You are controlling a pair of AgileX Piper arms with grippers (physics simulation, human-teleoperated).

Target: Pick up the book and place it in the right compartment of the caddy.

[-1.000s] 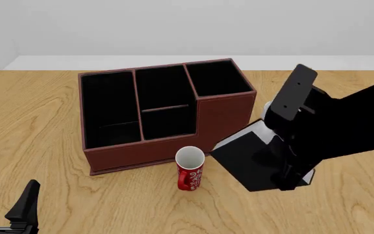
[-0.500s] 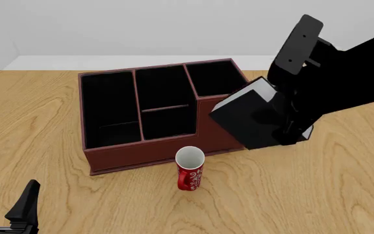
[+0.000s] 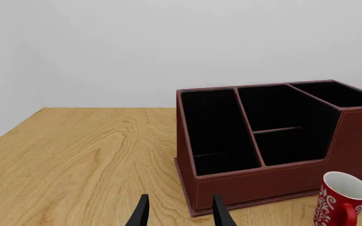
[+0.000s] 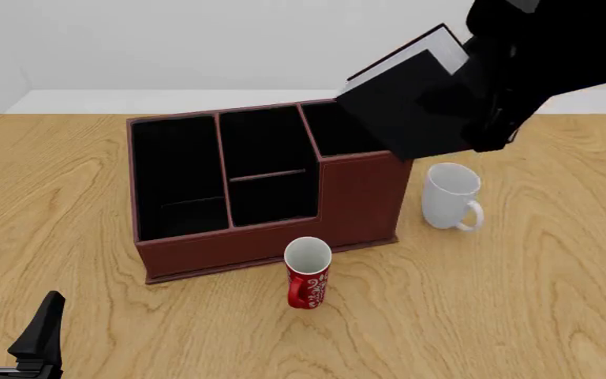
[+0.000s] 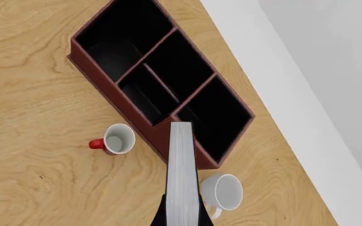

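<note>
Front view showed the right pincer point(image 4: 492, 103) clamped on the book point(image 4: 409, 110), held tilted in the air above the right compartment point(image 4: 350, 126) of the caddy point(image 4: 361, 197). Its white page edges faced up and away. The left pincer point(image 4: 13, 328) stood apart, low over the tabletop point(image 4: 72, 197).

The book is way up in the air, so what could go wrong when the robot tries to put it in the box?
1. The book hangs tilted in the right gripper, above the right compartment. Lowered at that angle, a corner might catch the caddy wall.
2. That compartment has raised walls, so a slightly off aim could land the book on its rim.
3. The white mug stands close beside the caddy; a slipping book could knock it.
</note>
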